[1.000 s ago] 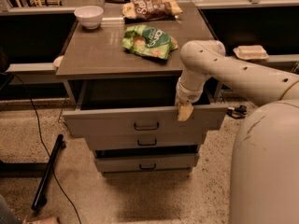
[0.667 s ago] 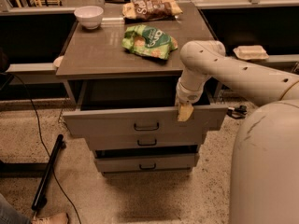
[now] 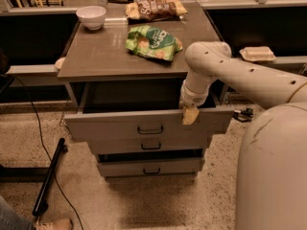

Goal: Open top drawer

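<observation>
The top drawer (image 3: 120, 123) is the widest grey front, pulled out from under the grey cabinet top (image 3: 96, 56), with a small dark loop handle (image 3: 150, 129) at its centre. Its dark inside shows behind the front. My gripper (image 3: 190, 114) hangs from the white arm over the drawer's upper front edge, right of the handle, with a tan fingertip (image 3: 190, 116) down over the front face. Two narrower drawer fronts (image 3: 150, 146) sit below, the lowest (image 3: 151, 167) slightly out.
On the cabinet top lie a green chip bag (image 3: 152, 42), a brown snack bag (image 3: 156, 8) and a white bowl (image 3: 91, 17). A black cable and a black pole (image 3: 49, 176) lie on the speckled floor at left. My white base (image 3: 273, 171) fills the right.
</observation>
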### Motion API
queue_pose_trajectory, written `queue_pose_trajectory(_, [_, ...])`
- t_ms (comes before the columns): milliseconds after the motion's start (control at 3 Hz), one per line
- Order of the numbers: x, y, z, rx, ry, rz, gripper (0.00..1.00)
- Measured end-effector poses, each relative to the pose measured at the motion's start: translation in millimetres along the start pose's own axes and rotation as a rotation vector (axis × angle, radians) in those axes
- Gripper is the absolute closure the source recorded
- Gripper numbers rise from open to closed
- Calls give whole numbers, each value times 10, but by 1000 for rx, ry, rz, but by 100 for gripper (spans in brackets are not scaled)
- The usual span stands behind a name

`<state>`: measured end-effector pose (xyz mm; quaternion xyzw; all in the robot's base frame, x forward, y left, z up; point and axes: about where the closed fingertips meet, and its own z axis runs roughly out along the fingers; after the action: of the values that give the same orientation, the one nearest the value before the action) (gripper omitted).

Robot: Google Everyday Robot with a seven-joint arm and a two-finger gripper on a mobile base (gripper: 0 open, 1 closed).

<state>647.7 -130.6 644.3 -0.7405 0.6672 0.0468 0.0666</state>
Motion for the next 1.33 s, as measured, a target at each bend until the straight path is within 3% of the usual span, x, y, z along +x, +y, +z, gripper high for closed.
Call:
queue_pose_trajectory(333, [0,0,0,0,0,0,0])
queue_pose_trajectory(1333, [47,361,40,-116,17,-5,0])
